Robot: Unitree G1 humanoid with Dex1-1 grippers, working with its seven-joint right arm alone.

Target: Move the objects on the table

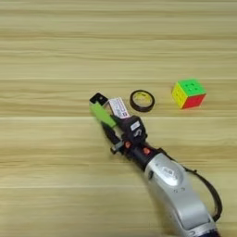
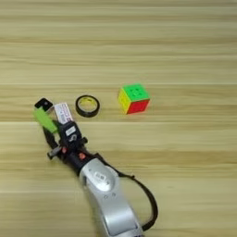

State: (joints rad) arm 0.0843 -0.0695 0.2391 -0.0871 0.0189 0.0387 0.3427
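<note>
Now the right gripper (image 1: 110, 124) grips the green bar (image 1: 102, 114), w/ its far tip over the small black-topped cube (image 1: 97, 97). Lift clear before swinging, else it knocks the red-white card (image 1: 118, 107).

Lighting even and bright across the bench (image 1: 55, 46); light falls from overhead, diffuse; shadows short and soft, one dark patch under the silver forearm (image 1: 178, 192) low down; mild sheen on the forearm casing; no harsh glare on the wood; fine detail soft throughout; plank lines run straight to the edges.
</note>
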